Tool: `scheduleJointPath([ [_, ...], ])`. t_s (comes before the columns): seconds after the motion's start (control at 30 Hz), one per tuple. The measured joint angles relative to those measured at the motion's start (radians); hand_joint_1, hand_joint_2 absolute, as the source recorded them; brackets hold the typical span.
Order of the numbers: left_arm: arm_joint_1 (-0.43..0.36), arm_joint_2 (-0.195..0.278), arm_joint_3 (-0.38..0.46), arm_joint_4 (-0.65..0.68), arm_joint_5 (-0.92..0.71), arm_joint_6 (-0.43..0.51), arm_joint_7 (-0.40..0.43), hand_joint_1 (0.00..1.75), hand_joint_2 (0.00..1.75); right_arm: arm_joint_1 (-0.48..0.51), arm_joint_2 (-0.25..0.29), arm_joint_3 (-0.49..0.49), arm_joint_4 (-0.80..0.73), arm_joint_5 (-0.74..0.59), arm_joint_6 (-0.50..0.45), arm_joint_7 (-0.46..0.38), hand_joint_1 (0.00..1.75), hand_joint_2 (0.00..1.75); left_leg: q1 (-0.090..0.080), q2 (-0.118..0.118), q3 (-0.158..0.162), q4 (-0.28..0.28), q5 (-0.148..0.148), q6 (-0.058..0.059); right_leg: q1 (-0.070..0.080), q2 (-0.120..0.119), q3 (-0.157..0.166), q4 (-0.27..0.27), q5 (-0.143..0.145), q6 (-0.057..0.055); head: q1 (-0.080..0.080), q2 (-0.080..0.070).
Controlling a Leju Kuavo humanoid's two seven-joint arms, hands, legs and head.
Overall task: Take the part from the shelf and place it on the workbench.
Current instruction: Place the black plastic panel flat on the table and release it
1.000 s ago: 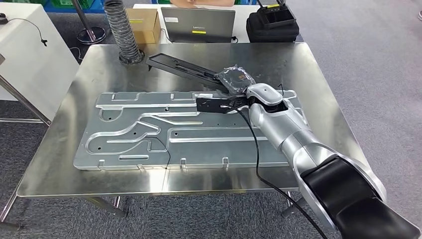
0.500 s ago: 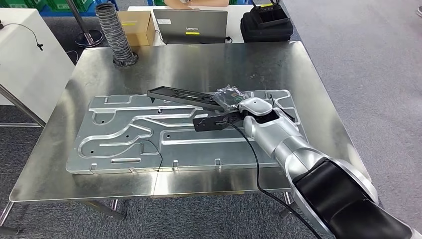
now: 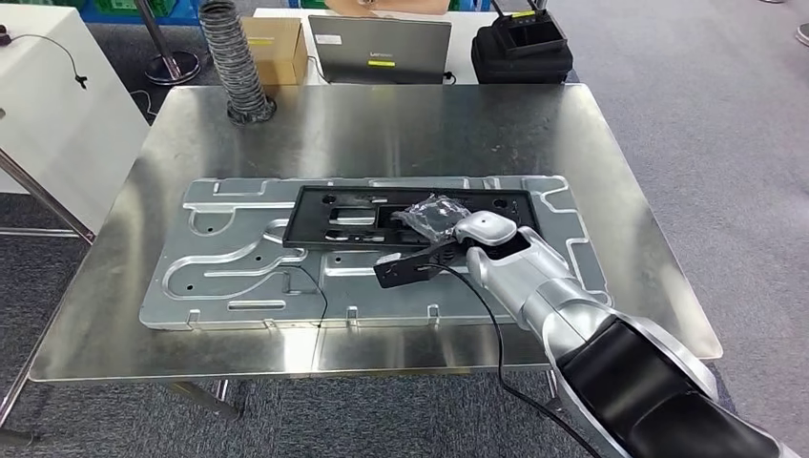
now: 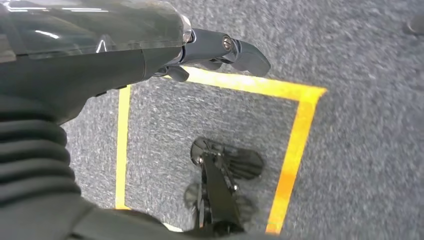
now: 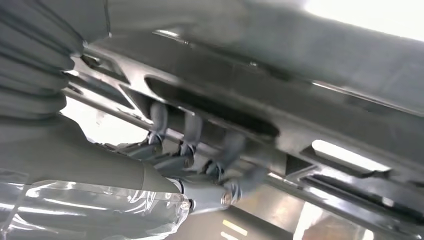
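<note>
The part point(image 3: 348, 218) is a long flat black plastic frame with cut-outs. It lies level over the grooved aluminium plate point(image 3: 238, 260) on the steel workbench point(image 3: 382, 124). My right hand point(image 3: 436, 218), in a crinkled clear cover, grips the frame near its right-hand half. In the right wrist view its fingers point(image 5: 190, 131) curl around a bar of the part point(image 5: 310, 117). My left hand point(image 4: 215, 47) hangs over grey carpet with nothing in it, fingers loosely extended.
A ribbed hose point(image 3: 234, 57) stands at the bench's far left corner. Behind the bench are a cardboard box point(image 3: 277, 43), a laptop point(image 3: 382, 48) and a black bag point(image 3: 520, 48). A white table point(image 3: 48, 105) is at the left. A black cable point(image 3: 488, 320) trails along my right arm.
My right hand has drawn the black part nearer and lowered it from a tilted pose at the plate's far edge to flat over the plate. The camera has shifted slightly.
</note>
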State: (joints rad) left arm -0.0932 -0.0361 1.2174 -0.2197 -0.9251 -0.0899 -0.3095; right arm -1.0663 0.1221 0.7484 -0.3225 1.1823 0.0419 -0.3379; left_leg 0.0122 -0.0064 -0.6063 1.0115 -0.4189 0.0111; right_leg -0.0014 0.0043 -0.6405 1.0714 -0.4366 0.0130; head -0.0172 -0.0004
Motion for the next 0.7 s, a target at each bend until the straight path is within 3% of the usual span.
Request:
scheduleJointPath([
  [0.07,-0.002,-0.002,-0.001,0.000,-0.006,-0.003,-0.006,0.00,0.00,0.005,0.000,0.006,0.001,-0.006,-0.004,-0.008,0.00,0.00,-0.002,0.000,-0.001,0.001,-0.001,-0.009,0.006,-0.001,0.026,-0.058,0.012,-0.010,0.000,0.000],
  [0.13,-0.003,-0.002,-0.004,0.000,-0.013,-0.004,-0.008,0.00,0.00,0.013,-0.001,0.008,0.001,-0.018,-0.007,-0.016,0.00,0.00,-0.001,0.001,0.000,-0.001,-0.002,-0.020,0.007,0.000,0.028,-0.063,0.015,-0.018,0.000,0.000],
  [0.2,-0.004,-0.003,-0.009,0.000,-0.021,-0.004,-0.007,0.00,0.00,0.017,-0.002,0.008,0.000,-0.047,-0.014,-0.033,0.00,0.00,-0.001,0.002,-0.009,0.025,-0.023,-0.030,0.001,0.000,0.035,-0.074,0.020,-0.030,0.000,0.000],
  [0.3,-0.004,-0.004,-0.016,0.000,-0.026,-0.004,0.001,0.00,0.00,0.026,-0.001,-0.003,-0.003,-0.124,-0.028,-0.082,0.00,0.00,0.002,0.002,-0.087,0.200,-0.112,-0.042,-0.001,-0.002,0.039,-0.078,0.022,-0.038,0.000,0.000],
  [0.33,-0.003,-0.004,-0.017,0.000,-0.026,-0.004,0.004,0.00,0.00,0.034,-0.001,-0.014,-0.006,-0.160,-0.035,-0.105,0.00,0.00,0.002,0.002,-0.114,0.257,-0.132,-0.045,-0.001,-0.001,0.039,-0.078,0.022,-0.039,0.000,0.000],
  [0.37,-0.002,-0.004,-0.018,0.000,-0.026,-0.005,0.008,0.00,0.00,0.042,-0.001,-0.029,-0.011,-0.203,-0.043,-0.132,0.00,0.00,0.003,0.002,-0.127,0.282,-0.133,-0.047,0.000,-0.001,0.039,-0.076,0.021,-0.039,0.000,0.000],
  [0.4,-0.002,-0.004,-0.018,0.000,-0.026,-0.005,0.011,0.00,0.00,0.051,-0.001,-0.050,-0.021,-0.253,-0.055,-0.163,0.00,0.00,0.003,0.002,-0.118,0.265,-0.115,-0.048,0.000,-0.001,0.039,-0.075,0.020,-0.038,0.000,0.000],
  [0.47,-0.001,-0.004,-0.018,0.000,-0.026,-0.005,0.014,0.00,0.00,0.066,-0.003,-0.107,-0.054,-0.380,-0.087,-0.242,0.00,0.00,0.005,0.002,-0.055,0.136,-0.050,-0.046,-0.001,0.001,0.039,-0.069,0.016,-0.033,0.000,0.000],
  [0.53,-0.002,-0.004,-0.018,0.000,-0.026,-0.005,0.015,0.00,0.00,0.088,-0.014,-0.177,-0.119,-0.543,-0.117,-0.315,0.00,0.00,0.003,0.001,0.001,0.028,-0.016,-0.036,0.002,0.002,0.036,-0.061,0.012,-0.024,0.000,0.000],
  [0.63,0.002,-0.004,-0.018,0.000,-0.023,-0.003,0.016,0.00,0.00,0.168,-0.062,-0.272,-0.326,-0.841,-0.152,-0.352,0.00,0.00,0.000,-0.003,0.011,0.006,-0.013,-0.014,0.005,0.000,0.034,-0.060,0.011,-0.008,0.000,0.000],
  [0.7,0.005,-0.005,-0.017,0.000,-0.017,-0.002,0.015,0.00,0.00,0.232,-0.106,-0.328,-0.504,-0.992,-0.184,-0.358,0.00,0.00,0.001,-0.005,0.011,0.001,-0.008,-0.002,0.001,-0.002,0.026,-0.037,-0.010,0.005,0.000,0.000],
])
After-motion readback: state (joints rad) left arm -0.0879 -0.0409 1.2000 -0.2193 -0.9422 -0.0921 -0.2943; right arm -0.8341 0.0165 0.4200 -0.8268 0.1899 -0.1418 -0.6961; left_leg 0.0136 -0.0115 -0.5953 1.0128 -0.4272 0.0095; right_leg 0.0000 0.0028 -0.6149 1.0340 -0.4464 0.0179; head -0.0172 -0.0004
